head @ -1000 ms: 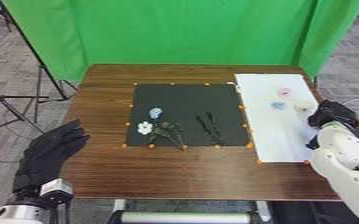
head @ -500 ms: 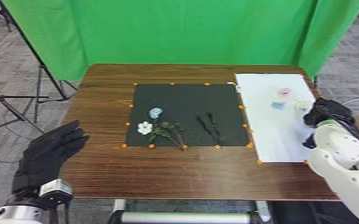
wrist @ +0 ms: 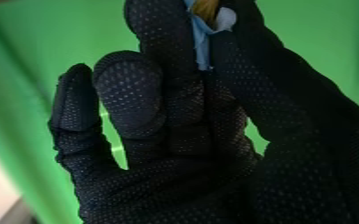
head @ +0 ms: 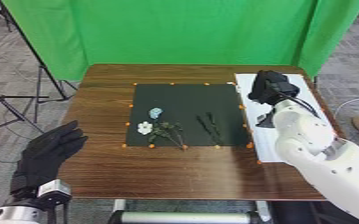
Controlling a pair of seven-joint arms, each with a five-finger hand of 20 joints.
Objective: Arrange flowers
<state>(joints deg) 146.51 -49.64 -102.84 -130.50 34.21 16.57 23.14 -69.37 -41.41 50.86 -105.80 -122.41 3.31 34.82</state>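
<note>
The curtain (head: 184, 30) is green, the table (head: 167, 180) brown, the mat (head: 184, 95) black, the paper (head: 269, 145) white. The far flower (head: 155, 112) is pale blue, the near flower (head: 144, 128) white. The right hand (head: 266, 86) is black with pale dots, its petal (wrist: 202, 47) light blue.

Open lane (nearside) across the table (head: 171, 175), white flower (head: 145, 128) beyond

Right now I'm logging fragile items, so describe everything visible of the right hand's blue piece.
The blue piece is thin and petal-like, perhaps fabric, with a curled edge and a narrow strip. A yellow-brown part sits against it. The right hand pinches it between thumb and fingers, over the white sheet.
</note>
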